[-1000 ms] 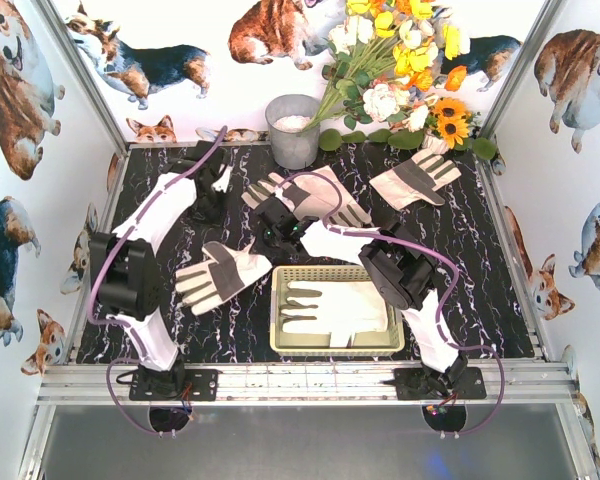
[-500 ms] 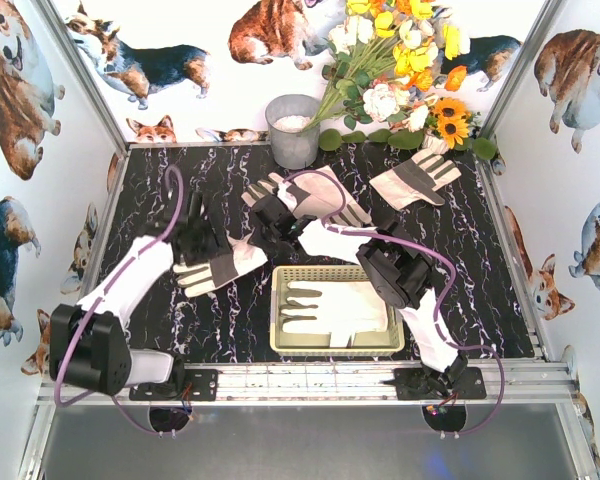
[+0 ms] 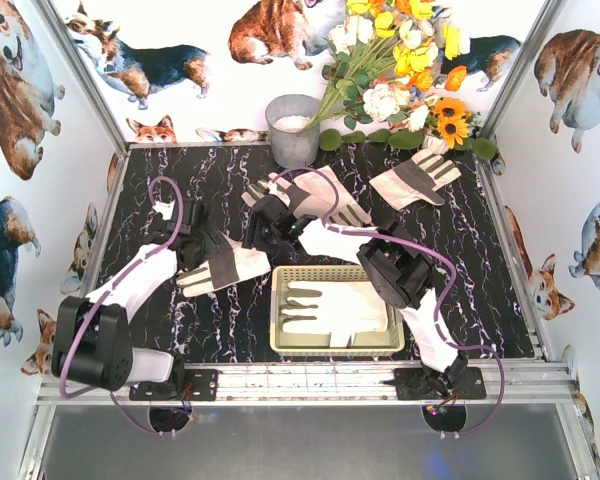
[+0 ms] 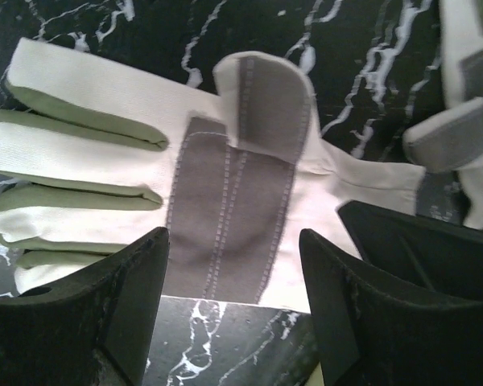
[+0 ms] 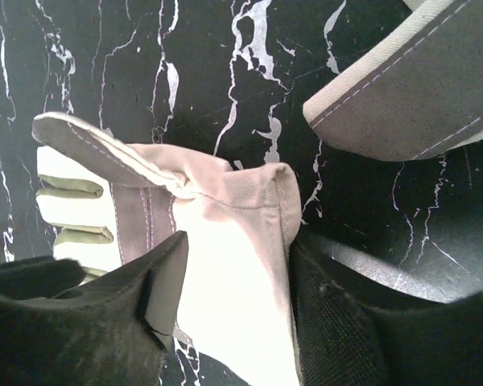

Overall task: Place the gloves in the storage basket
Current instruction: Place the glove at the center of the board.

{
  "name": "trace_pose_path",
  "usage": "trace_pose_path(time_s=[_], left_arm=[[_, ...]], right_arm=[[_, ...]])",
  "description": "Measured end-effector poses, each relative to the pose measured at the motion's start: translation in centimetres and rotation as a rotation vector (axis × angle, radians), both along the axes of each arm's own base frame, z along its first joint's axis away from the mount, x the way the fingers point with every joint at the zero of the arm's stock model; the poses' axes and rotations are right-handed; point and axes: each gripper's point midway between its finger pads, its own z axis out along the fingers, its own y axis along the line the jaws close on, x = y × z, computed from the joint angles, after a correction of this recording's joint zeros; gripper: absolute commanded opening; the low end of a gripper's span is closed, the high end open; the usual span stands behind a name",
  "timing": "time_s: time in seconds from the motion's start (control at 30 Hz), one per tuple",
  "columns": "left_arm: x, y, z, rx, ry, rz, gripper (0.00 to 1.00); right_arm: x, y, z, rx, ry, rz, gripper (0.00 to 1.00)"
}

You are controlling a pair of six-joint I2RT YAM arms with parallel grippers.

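Note:
One white glove point(image 3: 335, 308) lies flat inside the cream storage basket point(image 3: 278, 312). Left of the basket a glove point(image 3: 230, 267) lies palm up; in the left wrist view this glove point(image 4: 225, 161) shows its grey palm patch. My left gripper point(image 3: 202, 247) point(image 4: 233, 241) hangs open just over it, gripping nothing. My right gripper point(image 3: 265, 228) point(image 5: 237, 241) stands open at mid-table with the white cuff of the same glove point(image 5: 225, 241) between its jaws. Three more gloves point(image 3: 318, 195) point(image 3: 415, 178) lie farther back.
A grey metal bucket point(image 3: 293, 130) stands at the back centre beside a bunch of artificial flowers point(image 3: 400, 60). White walls with dog pictures close the table on three sides. The right arm's purple cable loops over the central gloves.
The left arm has swung forward over the glove left of the basket. The right gripper's jaws have opened at the cuff of the same glove.

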Motion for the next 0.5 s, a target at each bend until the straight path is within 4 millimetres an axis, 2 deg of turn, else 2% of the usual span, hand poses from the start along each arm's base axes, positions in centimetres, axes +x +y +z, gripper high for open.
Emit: trace_pose_path(time_s=[0.1, 0.2, 0.33, 0.4, 0.5], left_arm=[[-0.6, 0.6, -1.7, 0.032, 0.047, 0.012, 0.62], [-1.1, 1.0, -3.0, 0.058, 0.085, 0.009, 0.64], [-1.1, 1.4, -4.5, 0.097, 0.121, -0.007, 0.64], [-1.1, 1.6, -5.4, 0.119, 0.149, -0.02, 0.64], [-0.8, 1.7, -6.1, 0.145, 0.174, -0.045, 0.65]], right_arm=[[0.1, -0.5, 0.6, -0.019, -0.019, 0.032, 0.59], [0.6, -1.4, 2.3, -0.042, -0.071, 0.064, 0.67], [2.0, -3.1, 6.6, -0.055, -0.183, 0.084, 0.7], [2.8, -4.3, 9.2, -0.06, -0.243, 0.081, 0.7], [3.8, -6.3, 11.9, -0.069, -0.306, 0.064, 0.7]])
